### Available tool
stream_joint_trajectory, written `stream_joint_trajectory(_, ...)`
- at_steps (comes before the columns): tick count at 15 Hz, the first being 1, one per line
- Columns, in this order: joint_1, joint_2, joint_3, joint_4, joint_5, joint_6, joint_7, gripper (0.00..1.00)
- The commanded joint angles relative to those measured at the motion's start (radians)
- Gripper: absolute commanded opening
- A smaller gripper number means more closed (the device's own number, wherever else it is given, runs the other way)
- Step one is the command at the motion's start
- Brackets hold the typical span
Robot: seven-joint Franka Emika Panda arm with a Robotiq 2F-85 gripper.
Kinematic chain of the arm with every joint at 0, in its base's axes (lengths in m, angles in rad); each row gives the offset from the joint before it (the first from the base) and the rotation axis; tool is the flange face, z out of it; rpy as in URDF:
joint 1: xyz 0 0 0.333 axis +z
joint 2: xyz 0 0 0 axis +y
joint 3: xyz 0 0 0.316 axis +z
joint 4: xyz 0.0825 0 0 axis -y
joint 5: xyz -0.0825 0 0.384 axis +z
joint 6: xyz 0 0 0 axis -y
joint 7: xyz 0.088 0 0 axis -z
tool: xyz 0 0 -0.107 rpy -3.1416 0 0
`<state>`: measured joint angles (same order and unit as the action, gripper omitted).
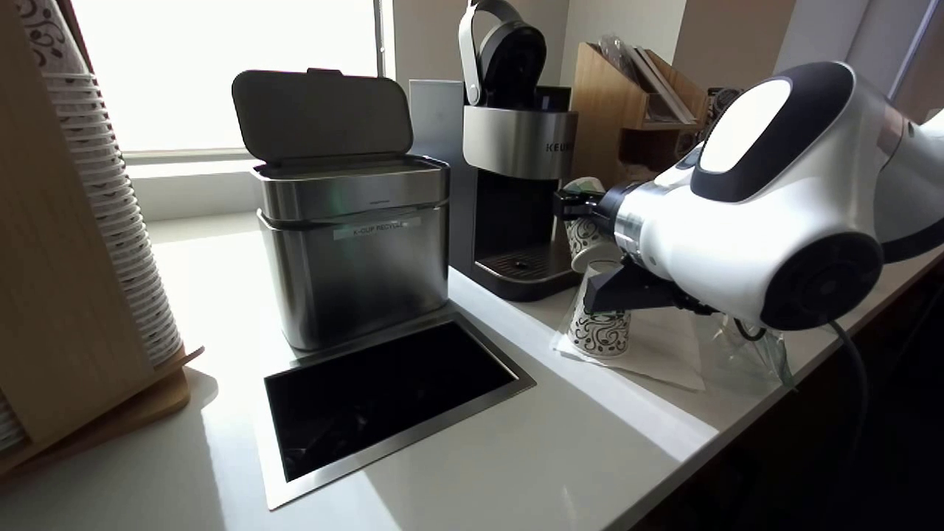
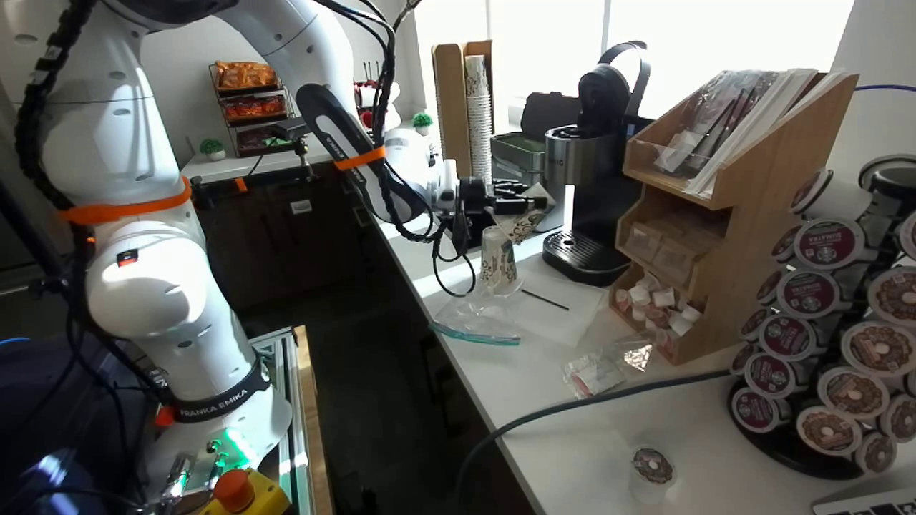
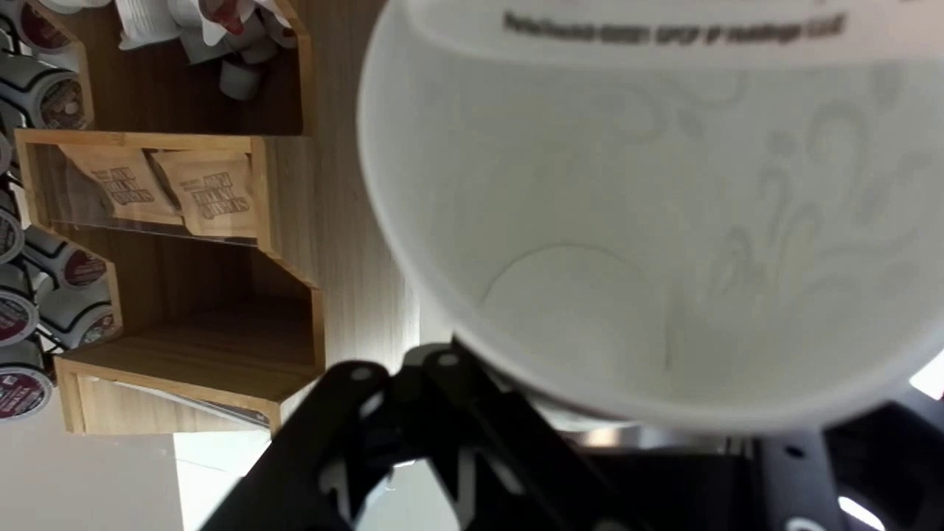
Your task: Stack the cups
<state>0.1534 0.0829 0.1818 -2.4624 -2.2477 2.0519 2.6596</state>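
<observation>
My gripper (image 1: 580, 205) is shut on a white patterned paper cup (image 1: 585, 242). It holds the cup tilted, mouth down and towards the wrist. In an exterior view the fingers (image 2: 517, 197) cross the upper part of the held cup (image 2: 521, 223). A second patterned cup (image 1: 601, 333) stands upside down on the counter, just below the held cup; it also shows in an exterior view (image 2: 499, 266). I cannot tell whether the two touch. In the wrist view the held cup's inside (image 3: 627, 221) fills the right and hides most of the fingers.
The coffee maker (image 1: 520, 144) stands close behind the held cup. A wooden organizer (image 2: 744, 229) is beside it. A napkin (image 1: 664, 354) and clear plastic bag (image 2: 479, 322) lie by the standing cup. A steel bin (image 1: 358, 273) and counter opening (image 1: 391, 398) are farther off.
</observation>
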Motion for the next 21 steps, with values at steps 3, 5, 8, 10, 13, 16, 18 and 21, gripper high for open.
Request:
stream_joint_trajectory(3,-0.001,0.0,0.001,0.005,0.002,0.0,-0.008,0.65)
stream_joint_trajectory(5,-0.001,0.0,0.001,0.005,0.002,0.0,-0.009,0.65)
stream_joint_trajectory(8,0.011,0.003,0.011,-0.012,-0.02,-0.035,-0.002,0.4)
stream_joint_trajectory(10,0.02,-0.001,0.021,-0.032,-0.036,-0.076,0.003,0.4)
stream_joint_trajectory(13,0.036,0.002,0.033,-0.074,-0.087,-0.182,0.02,0.4)
stream_joint_trajectory(16,0.046,0.005,0.043,-0.117,-0.093,-0.269,0.024,0.4)
stream_joint_trajectory(18,0.051,0.012,0.048,-0.139,-0.085,-0.308,0.03,0.4)
stream_joint_trajectory(21,0.055,0.021,0.055,-0.169,-0.087,-0.355,0.039,0.4)
